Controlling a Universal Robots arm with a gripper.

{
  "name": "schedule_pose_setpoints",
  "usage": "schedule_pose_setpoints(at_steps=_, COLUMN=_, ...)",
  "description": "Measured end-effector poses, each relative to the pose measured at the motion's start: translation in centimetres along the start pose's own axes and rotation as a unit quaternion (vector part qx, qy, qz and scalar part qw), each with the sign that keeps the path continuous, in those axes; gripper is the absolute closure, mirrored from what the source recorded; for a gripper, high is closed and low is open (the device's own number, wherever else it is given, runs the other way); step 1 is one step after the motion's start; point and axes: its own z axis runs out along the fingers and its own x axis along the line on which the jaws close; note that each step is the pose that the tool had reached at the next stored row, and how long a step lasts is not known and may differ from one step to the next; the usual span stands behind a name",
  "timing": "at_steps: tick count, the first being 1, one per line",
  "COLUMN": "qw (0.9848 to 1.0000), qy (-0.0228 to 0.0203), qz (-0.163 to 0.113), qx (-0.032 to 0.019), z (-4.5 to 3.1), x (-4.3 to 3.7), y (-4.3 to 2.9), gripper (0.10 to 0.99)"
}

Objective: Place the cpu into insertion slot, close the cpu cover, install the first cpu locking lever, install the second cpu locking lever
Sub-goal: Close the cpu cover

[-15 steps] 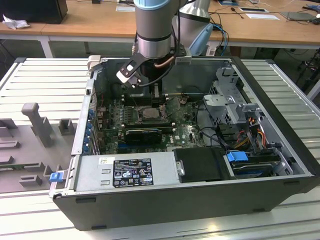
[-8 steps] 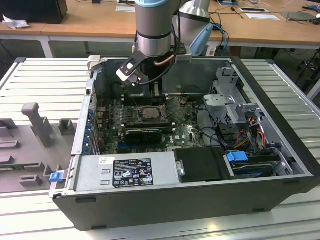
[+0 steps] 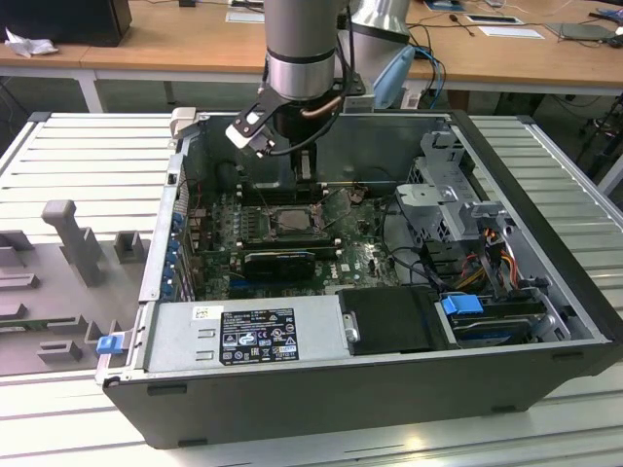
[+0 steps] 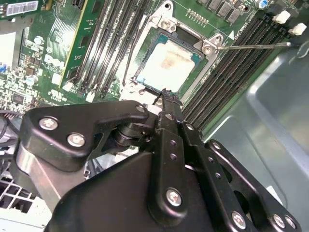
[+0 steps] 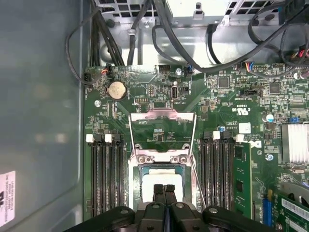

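The cpu (image 4: 169, 65) lies flat in its socket on the green motherboard, its pale metal top facing up; it is also seen in the first wrist view (image 5: 150, 180) and in the exterior view (image 3: 292, 220). The cpu cover (image 5: 162, 116), a thin silvery frame, stands swung open on its hinge behind the socket. A thin locking lever (image 4: 251, 45) juts out sideways from the socket, unlatched. My gripper (image 5: 164, 188) hangs just above the chip's near edge, shut, with nothing seen between the fingertips; both wrist views show the black fingers (image 4: 166, 121) pressed together.
Rows of memory slots (image 5: 106, 179) flank the socket on both sides. Black cables (image 5: 193, 43) loop across the board's far end. A grey drive cage (image 3: 448, 204) and the power supply (image 3: 243, 336) fill the case (image 3: 545, 243). An upright card (image 5: 241, 179) stands near the slots.
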Motion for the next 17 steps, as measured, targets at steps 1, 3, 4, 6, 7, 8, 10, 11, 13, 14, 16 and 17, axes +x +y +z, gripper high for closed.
schedule_pose_setpoints(at_steps=1, qw=1.0000, qy=0.0000, qz=0.000, qx=0.0002, z=-0.04, x=0.01, y=0.09, gripper=0.980)
schedule_pose_setpoints(at_steps=3, qw=1.0000, qy=0.0001, qz=0.000, qx=0.0005, z=-0.01, x=0.02, y=0.54, gripper=0.980)
schedule_pose_setpoints(at_steps=4, qw=1.0000, qy=0.0000, qz=0.000, qx=0.0005, z=-0.01, x=0.01, y=0.73, gripper=0.980)
schedule_pose_setpoints(at_steps=6, qw=1.0000, qy=0.0000, qz=0.000, qx=0.0005, z=0.01, x=0.02, y=0.95, gripper=0.980)
schedule_pose_setpoints(at_steps=7, qw=1.0000, qy=0.0000, qz=0.000, qx=0.0005, z=0.02, x=0.02, y=1.07, gripper=0.980)
schedule_pose_setpoints(at_steps=8, qw=1.0000, qy=0.0000, qz=0.000, qx=0.0005, z=0.03, x=0.02, y=1.17, gripper=0.980)
schedule_pose_setpoints(at_steps=10, qw=1.0000, qy=-0.0001, qz=0.000, qx=0.0006, z=-0.04, x=0.03, y=1.20, gripper=0.980)
schedule_pose_setpoints(at_steps=11, qw=1.0000, qy=-0.0001, qz=0.000, qx=0.0005, z=-0.11, x=0.03, y=1.21, gripper=0.980)
schedule_pose_setpoints(at_steps=13, qw=1.0000, qy=0.0001, qz=0.000, qx=0.0004, z=-0.17, x=0.04, y=1.22, gripper=0.980)
schedule_pose_setpoints(at_steps=14, qw=1.0000, qy=0.0000, qz=0.000, qx=0.0005, z=-0.20, x=0.04, y=1.22, gripper=0.980)
schedule_pose_setpoints(at_steps=16, qw=1.0000, qy=0.0000, qz=0.000, qx=0.0005, z=-0.26, x=0.04, y=1.23, gripper=0.980)
schedule_pose_setpoints(at_steps=17, qw=1.0000, qy=0.0000, qz=0.000, qx=0.0005, z=-0.27, x=0.04, y=1.24, gripper=0.980)
